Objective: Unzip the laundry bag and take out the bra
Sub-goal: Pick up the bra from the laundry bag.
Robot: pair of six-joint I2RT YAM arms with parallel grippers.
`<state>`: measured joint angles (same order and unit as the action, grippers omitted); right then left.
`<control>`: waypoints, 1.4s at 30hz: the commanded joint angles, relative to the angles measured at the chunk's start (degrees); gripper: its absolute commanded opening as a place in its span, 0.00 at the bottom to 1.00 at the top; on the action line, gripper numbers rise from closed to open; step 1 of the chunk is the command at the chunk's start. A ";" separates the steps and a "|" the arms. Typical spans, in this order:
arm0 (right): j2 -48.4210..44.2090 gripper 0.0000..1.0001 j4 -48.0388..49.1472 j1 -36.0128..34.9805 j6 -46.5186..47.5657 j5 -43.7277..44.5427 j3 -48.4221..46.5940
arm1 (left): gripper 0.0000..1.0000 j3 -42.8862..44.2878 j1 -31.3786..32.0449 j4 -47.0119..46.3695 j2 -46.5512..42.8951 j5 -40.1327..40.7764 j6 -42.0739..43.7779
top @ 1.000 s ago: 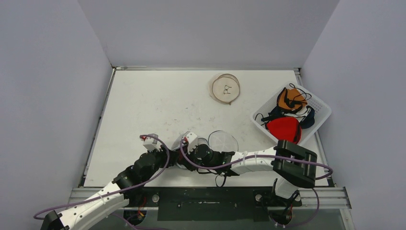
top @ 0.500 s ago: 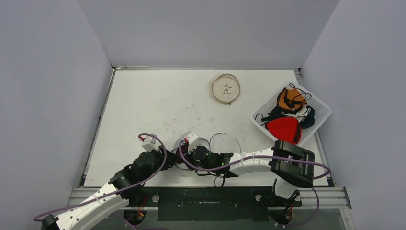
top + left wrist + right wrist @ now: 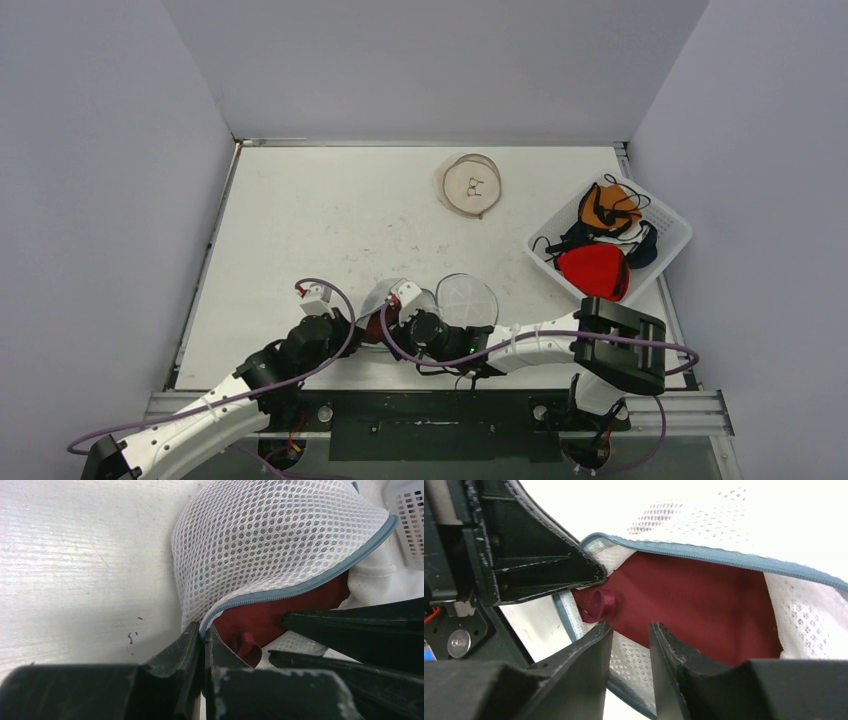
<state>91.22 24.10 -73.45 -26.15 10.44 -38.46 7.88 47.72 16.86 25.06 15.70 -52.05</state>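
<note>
Mesh laundry bag, white with a grey-blue zipper, lies at the near middle of the table between both arms. The zipper is partly undone and the dark red bra shows inside the gap. The left pincer is pressed together on the zipper end of the bag. The right pincer stands narrowly apart just before the bra, not gripping it.

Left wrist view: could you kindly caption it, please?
Left gripper shut on laundry bag rim, red bra exposed.
</note>
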 commanded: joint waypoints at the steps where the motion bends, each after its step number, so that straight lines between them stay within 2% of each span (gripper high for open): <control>1: -2.71 0.45 4.20 -1.63 1.95 1.74 -1.52 | 0.00 1.54 0.73 -2.28 0.85 1.43 1.77; 3: -2.84 0.55 4.42 -1.89 2.57 1.25 -2.10 | 0.00 1.55 0.94 -2.65 0.87 1.40 1.91; 5: -2.85 0.61 4.62 -2.13 2.89 0.52 -2.59 | 0.00 1.49 1.15 -2.92 0.72 1.40 2.10; 10: -0.10 0.60 1.76 -2.14 2.81 0.16 -5.78 | 0.00 1.11 1.56 -3.19 0.05 1.39 2.22; 17: 2.98 0.46 0.74 -0.99 0.72 -0.71 -7.74 | 0.00 0.88 1.83 -2.58 -1.21 1.42 2.14; 26: 4.76 0.39 -0.35 -0.77 -0.51 -1.42 -7.86 | 0.00 0.49 1.87 -1.98 -2.71 1.79 2.04; 28: 5.09 0.33 -0.38 -0.65 -0.88 -1.56 -7.91 | 0.00 0.50 1.97 -1.99 -2.50 1.79 2.13; 32: 4.28 0.07 -0.37 -0.51 -1.38 -0.35 -7.50 | 0.00 0.53 1.99 -1.92 -2.49 1.78 2.13; 33: 3.72 0.05 -0.37 -0.43 -1.56 0.34 -7.25 | 0.00 0.55 2.02 -1.92 -2.63 1.79 2.13; 42: -7.11 0.05 0.93 1.26 -2.54 10.08 -0.37 | 0.00 0.30 2.06 -2.30 -2.56 2.04 2.21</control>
<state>90.72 22.24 -73.38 -27.81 13.76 -41.32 7.86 49.45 16.05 22.72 16.71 -50.57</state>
